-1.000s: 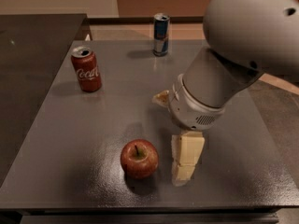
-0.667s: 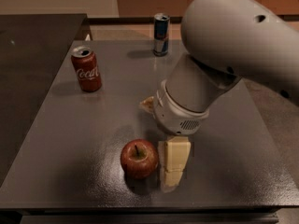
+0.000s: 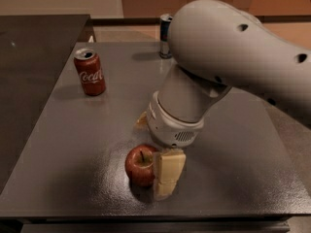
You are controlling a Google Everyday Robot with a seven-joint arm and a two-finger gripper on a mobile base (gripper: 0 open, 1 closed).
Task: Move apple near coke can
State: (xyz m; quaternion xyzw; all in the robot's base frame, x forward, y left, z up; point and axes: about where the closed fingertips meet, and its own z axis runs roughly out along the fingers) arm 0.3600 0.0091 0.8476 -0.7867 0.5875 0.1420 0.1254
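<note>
When counted, the items on the dark grey table (image 3: 68, 144) come to three: one apple (image 3: 140, 166), one coke can (image 3: 90, 73) and one blue-and-silver can (image 3: 165, 35). One robot arm (image 3: 228, 62) with one gripper (image 3: 154, 152) reaches over the table from the right edge.

The apple rests close to the near edge, slightly left of its middle, stem up. The coke can stands upright near the left edge, toward the far-left corner, well apart from the apple. The blue-and-silver can stands upright at the far edge, near its middle; the arm hides its right side.

The gripper is lowered at the apple. Its fingers are apart. One cream-coloured finger (image 3: 168, 173) stands at the right side of the apple, touching it or just beside it, with its tip on or just above the table surface. The second finger (image 3: 142, 121) shows only as a small cream tip behind the apple, toward the far edge. The wrist housing (image 3: 175, 125) sits directly above and behind the apple and covers the table area there. Bare table surface lies between the apple and the coke can.
</note>
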